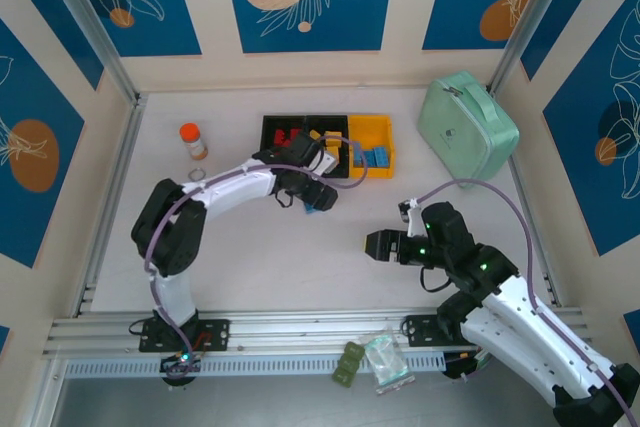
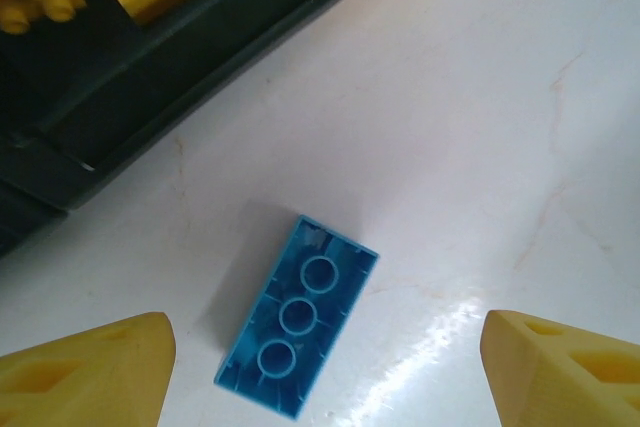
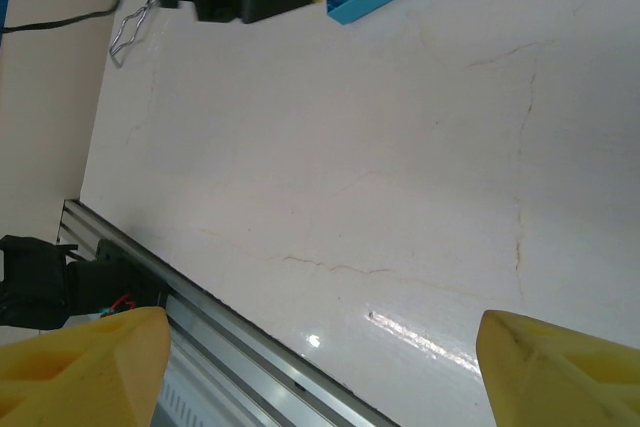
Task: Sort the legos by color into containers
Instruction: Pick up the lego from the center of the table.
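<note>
One blue lego lies on the white table with its hollow underside up, just in front of the containers. My left gripper hangs over it, open, a yellow finger on each side and neither touching it. From above, the left gripper covers most of that brick. The joined containers hold red legos in the left black bin, yellow ones in the middle black bin and blue ones in the yellow bin. My right gripper stands open over bare table, holding nothing.
An orange-capped bottle and a small wire ring sit left of the bins. A large mint-green case stands at the back right. Small plastic bags lie on the front rail.
</note>
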Controlling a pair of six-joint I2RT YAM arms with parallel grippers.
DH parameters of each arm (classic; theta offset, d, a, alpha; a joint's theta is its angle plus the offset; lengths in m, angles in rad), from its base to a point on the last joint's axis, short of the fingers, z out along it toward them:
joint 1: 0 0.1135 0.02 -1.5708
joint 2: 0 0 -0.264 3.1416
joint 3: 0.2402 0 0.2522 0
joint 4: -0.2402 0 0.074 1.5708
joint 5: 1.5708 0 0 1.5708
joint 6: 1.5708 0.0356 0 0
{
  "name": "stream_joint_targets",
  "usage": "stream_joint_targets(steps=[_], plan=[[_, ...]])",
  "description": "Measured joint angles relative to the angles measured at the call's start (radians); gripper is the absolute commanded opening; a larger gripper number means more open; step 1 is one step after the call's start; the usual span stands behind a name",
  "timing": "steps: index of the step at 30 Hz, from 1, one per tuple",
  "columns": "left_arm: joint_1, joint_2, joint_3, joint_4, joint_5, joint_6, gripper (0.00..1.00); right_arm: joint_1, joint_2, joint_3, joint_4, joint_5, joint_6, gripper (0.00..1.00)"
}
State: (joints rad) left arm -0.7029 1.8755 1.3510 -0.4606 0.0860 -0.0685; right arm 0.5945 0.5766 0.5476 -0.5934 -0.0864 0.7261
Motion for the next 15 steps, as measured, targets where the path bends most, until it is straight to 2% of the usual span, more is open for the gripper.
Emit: stream_joint_targets(steps=[9, 15], plan=[[-0.003, 0.118, 0.002, 0.005, -0.072, 0.042, 0.77, 0.000, 0.014, 0.000, 0.003, -0.028, -0.001, 0.80], [-0.006, 0.130, 0.021, -0.003, -0.082, 0.054, 0.62, 0.000, 0.054, 0.000, 0.021, -0.031, -0.001, 0.80]])
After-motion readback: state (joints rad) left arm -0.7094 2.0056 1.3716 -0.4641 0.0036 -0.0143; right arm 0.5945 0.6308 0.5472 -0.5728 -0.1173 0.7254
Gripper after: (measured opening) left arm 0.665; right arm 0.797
